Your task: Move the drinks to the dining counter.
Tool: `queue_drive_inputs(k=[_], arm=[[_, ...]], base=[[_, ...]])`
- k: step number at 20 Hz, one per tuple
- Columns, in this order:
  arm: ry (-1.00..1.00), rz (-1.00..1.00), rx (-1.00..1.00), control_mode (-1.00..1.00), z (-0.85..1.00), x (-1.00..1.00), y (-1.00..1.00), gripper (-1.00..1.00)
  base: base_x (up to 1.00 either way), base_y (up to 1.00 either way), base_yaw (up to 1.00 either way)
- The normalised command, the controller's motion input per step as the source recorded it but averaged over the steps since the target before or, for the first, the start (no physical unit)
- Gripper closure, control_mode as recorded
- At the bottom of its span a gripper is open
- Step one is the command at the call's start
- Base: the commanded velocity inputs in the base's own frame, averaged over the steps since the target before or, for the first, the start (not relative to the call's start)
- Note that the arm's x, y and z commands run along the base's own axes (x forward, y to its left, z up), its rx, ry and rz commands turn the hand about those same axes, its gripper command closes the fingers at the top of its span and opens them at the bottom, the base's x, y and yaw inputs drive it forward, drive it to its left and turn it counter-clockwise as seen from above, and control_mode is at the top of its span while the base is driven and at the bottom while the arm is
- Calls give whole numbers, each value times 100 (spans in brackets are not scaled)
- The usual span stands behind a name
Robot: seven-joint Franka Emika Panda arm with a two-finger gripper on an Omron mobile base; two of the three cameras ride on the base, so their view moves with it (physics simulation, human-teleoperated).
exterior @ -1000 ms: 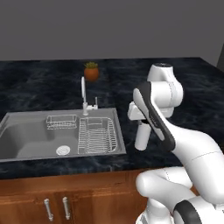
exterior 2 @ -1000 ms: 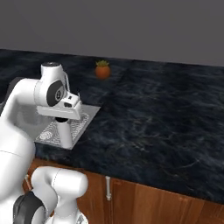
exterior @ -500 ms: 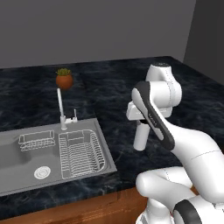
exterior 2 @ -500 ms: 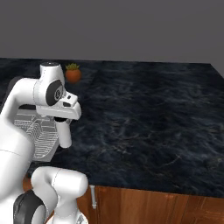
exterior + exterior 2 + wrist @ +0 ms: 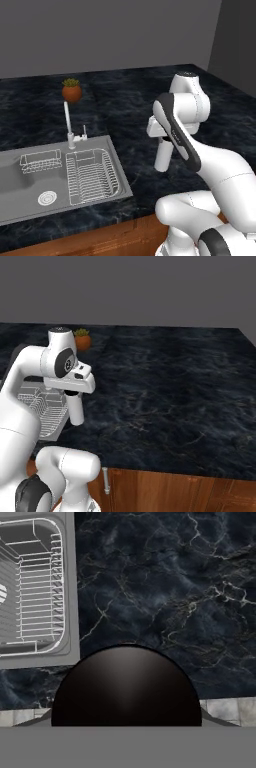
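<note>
Okay, my claw [image 5: 161,142] is clenched on the tall white cylinder [image 5: 162,156], grasping it near its top. The cylinder hangs upright under my hand, right of centre in the left base view. In the right base view the same cylinder [image 5: 76,410] sits left of centre, below my claw [image 5: 74,396]. Its black cap [image 5: 126,687] is a big dark dome at the bottom centre of the hand view. My fingertips are hidden there by the cap. I can't tell whether the base touches the surface or hangs just above it.

Under it is the black marble counter [image 5: 125,107] with faint white veins. It runs broad to the right in the right base view [image 5: 170,381]. The cylinder is over bare marble near the counter's front edge, just beside the sink's right rim.

A steel sink [image 5: 25,195] takes up the lower left of the left base view. A wire dish rack [image 5: 92,175] lies in its right part, and a small wire basket [image 5: 41,162] sits to the left of the rack. A white faucet [image 5: 69,125] stands at the sink's back edge. In the hand view the rack [image 5: 32,587] is at upper left.

A small potted plant [image 5: 72,91] in an orange pot stands at upper left, well apart from the cylinder. It shows behind my arm in the right base view [image 5: 82,340]. A brown wooden front [image 5: 165,488] with a metal handle [image 5: 105,481] runs along the bottom.
</note>
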Motion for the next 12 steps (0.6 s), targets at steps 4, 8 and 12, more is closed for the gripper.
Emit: queue_drive_inputs(k=[4, 8, 12], arm=[[0, 0, 0, 100, 0, 0, 0, 100], [0, 0, 0, -100, 0, 11, 1, 100], [1, 1, 0, -100, 0, 79, 13, 100]], base=[[0, 0, 0], [0, 0, 0], [0, 0, 0]])
